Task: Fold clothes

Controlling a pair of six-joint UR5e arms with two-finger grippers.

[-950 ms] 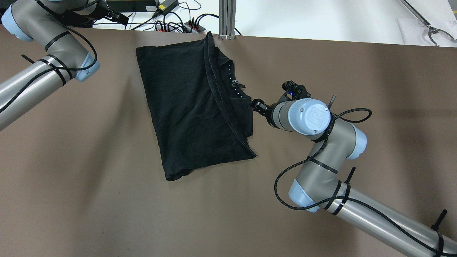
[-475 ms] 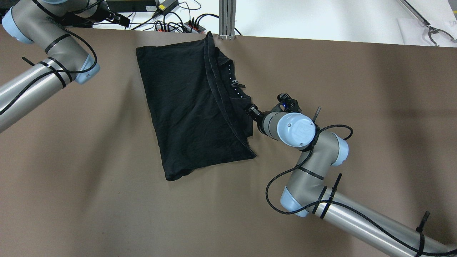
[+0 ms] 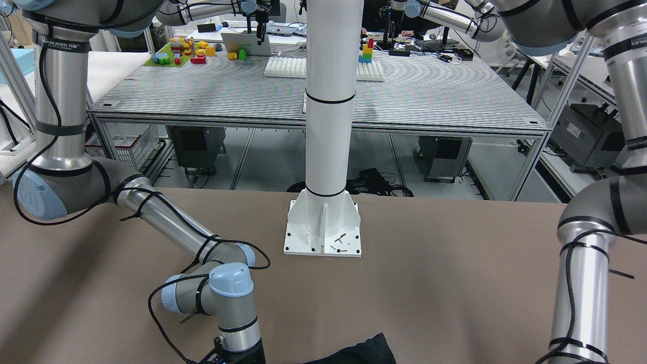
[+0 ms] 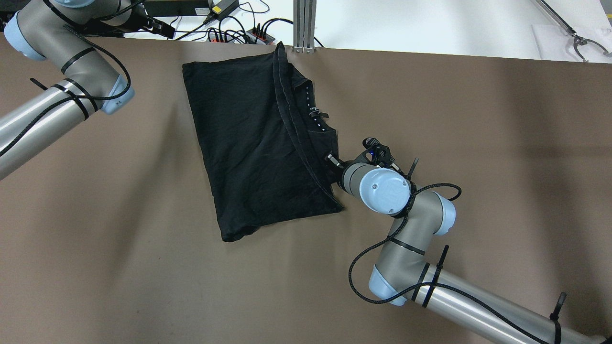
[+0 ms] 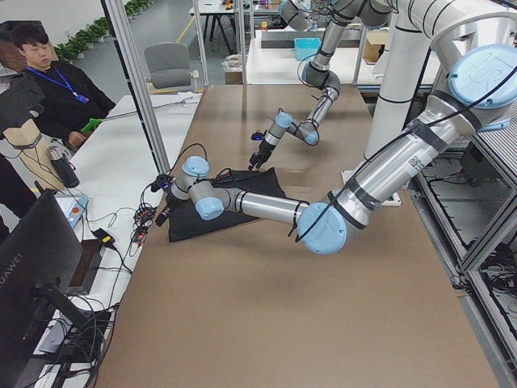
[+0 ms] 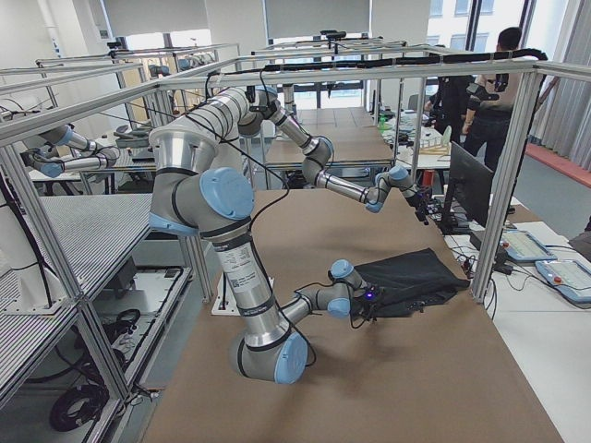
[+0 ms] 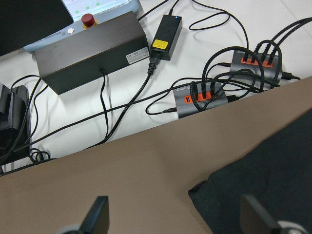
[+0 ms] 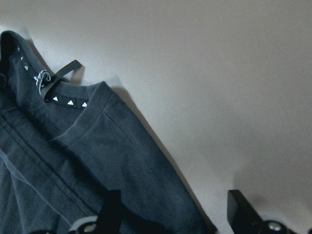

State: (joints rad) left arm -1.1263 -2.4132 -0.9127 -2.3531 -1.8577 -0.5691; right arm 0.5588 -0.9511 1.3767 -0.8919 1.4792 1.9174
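Matte black clothes (image 4: 248, 143) lie folded, hemmed edge running diagonally

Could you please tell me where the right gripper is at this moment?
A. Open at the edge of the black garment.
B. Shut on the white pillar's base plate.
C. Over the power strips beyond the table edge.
A: in the right wrist view the right gripper is open, with one finger over the black garment and the other over the bare table.
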